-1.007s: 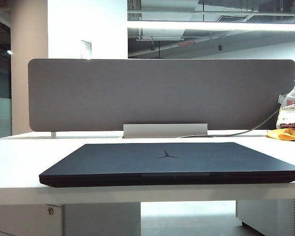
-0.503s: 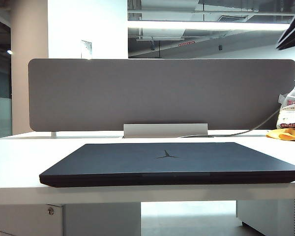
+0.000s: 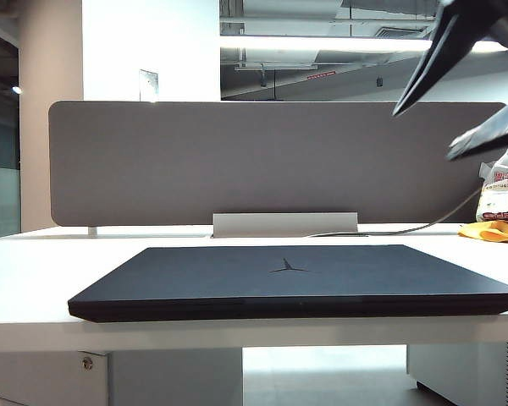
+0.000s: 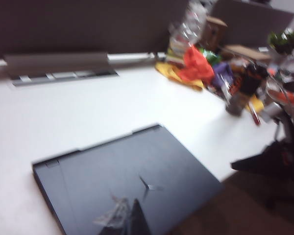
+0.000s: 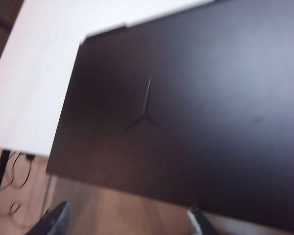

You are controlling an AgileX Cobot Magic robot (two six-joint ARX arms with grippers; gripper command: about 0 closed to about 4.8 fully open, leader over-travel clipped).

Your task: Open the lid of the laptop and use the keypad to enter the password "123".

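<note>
While the laptop [image 3: 296, 283] lies shut on the counter [image 3: 34, 279], its stiff, smooth lid [image 3: 288, 269] would best be lifted at the front edge; the right claw [image 3: 461, 114] hangs spread above it, the left claw is shut on nothing.

Right claw [image 3: 461, 127] high at upper right of exterior view, in air, two dark fingers [image 3: 440, 55] spread wide, tips pointing down-left, nothing between them. Right wrist view: both fingertips [image 5: 198, 223] far apart at frame edge. Left claw [image 4: 130, 220] only partly seen in left wrist view, blurred; jaws shut on nothing.
</note>
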